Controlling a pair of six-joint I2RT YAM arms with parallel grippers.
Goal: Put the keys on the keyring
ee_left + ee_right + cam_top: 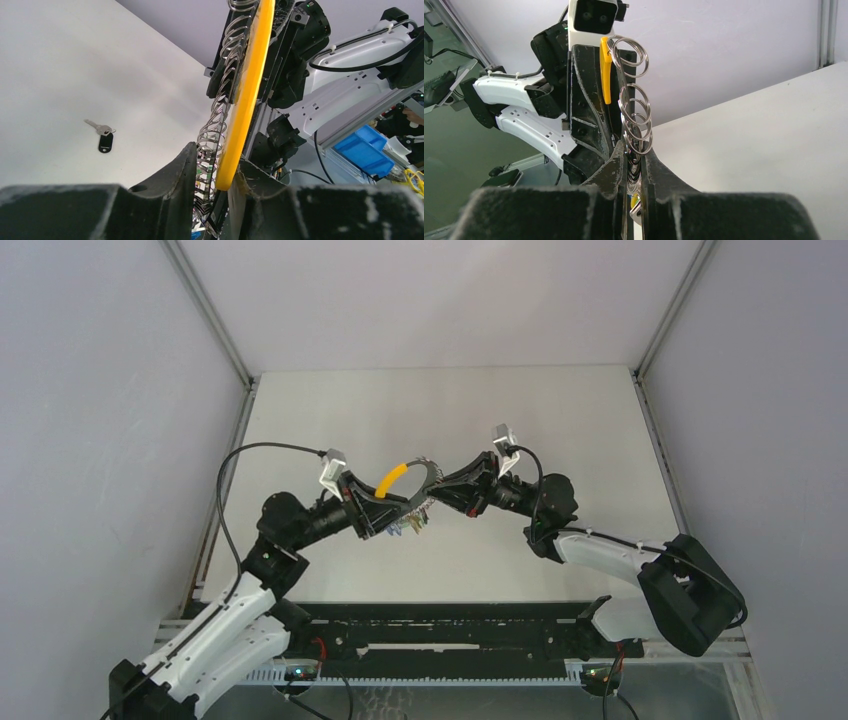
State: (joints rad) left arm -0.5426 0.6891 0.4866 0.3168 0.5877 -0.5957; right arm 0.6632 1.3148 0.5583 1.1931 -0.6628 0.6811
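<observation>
Keyring (424,468) is off the table (450,410), held in the air between both arms, roughly mid-workspace. Left gripper (214,175) has it pinched at one end: one finger (175,175) sits against the stack of small split rings (220,115), the other against the lower end of the yellow band (245,100), so it is clamped from both sides. Right gripper (635,167) is clenched on the other end, with its fingers (616,165) nearly touching and only the thin wire rings between them. In the right wrist view the rings fan upward out of its jaws, and the yellow band runs up beside the left gripper's black finger. Blue and green tags (412,524) hang below the ring, between the two grippers. The loose key (102,136) is not on the ring. It lies flat on the table, well apart from both grippers, with its black head nearer the left wrist camera and its silver blade pointing away and to the left. I can't pick the key out in the top view. Neither gripper touches it.
</observation>
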